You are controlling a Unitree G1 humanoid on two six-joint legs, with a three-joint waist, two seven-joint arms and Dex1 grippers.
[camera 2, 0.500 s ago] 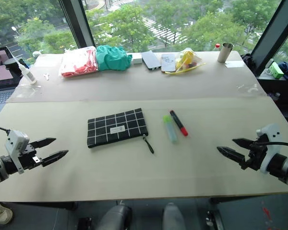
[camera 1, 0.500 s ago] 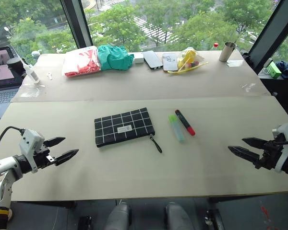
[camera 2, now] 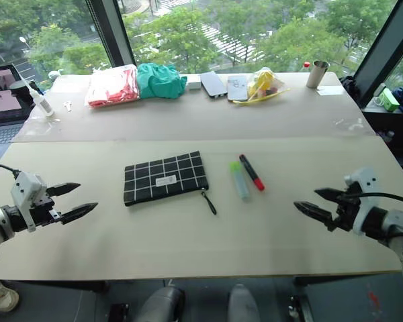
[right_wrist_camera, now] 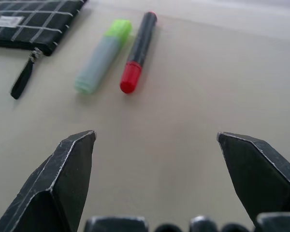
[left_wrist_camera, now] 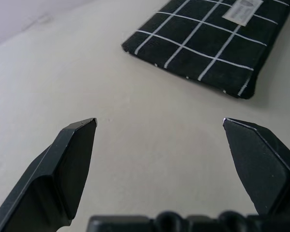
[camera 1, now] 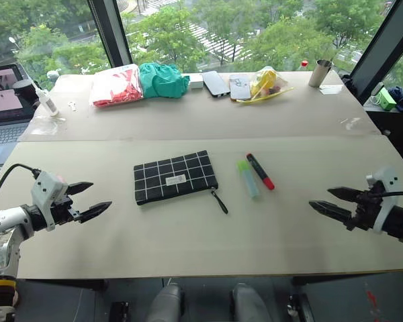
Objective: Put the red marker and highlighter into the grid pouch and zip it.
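table (camera 1: 188,235) | one grid pouch (camera 1: 174,176); one highlighter (camera 1: 247,178); one red marker (camera 1: 260,171) | left hand (camera 1: 87,199), right hand (camera 1: 331,202): both spread, empty

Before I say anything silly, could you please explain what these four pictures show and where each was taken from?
It is a two-armed humanoid robot at a table. Two pictures come from cameras in its head, looking down. The other two come from cameras on its wrists, looking out between the black fingers. The left claw and right claw are both open and hold nothing. On the table lie the grid pouch, the green highlighter and, beside it, the red marker. At the far edge are folded cloths and a metal cup.
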